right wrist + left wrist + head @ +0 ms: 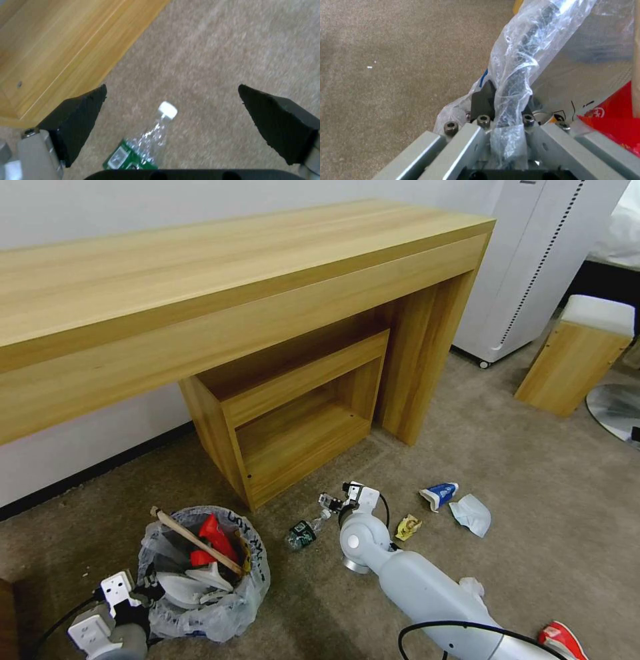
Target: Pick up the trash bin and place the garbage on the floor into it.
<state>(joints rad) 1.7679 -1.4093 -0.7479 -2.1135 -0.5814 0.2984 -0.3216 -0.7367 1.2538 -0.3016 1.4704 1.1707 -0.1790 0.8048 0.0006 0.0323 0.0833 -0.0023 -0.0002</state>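
Right end effector (171,110) hangs wide open, arm reaching low, over the small clear green-labelled plastic bottle (303,532) lying on beige carpet floor (520,567); left end effector (506,100) pinches the bag-lined round trash bin (203,573) rim beside that bottle

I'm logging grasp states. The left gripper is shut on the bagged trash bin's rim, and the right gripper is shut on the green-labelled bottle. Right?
Not quite. The right gripper is open, its fingers apart above the bottle, as the right wrist view shows. The left gripper is indeed shut on the trash bin rim.
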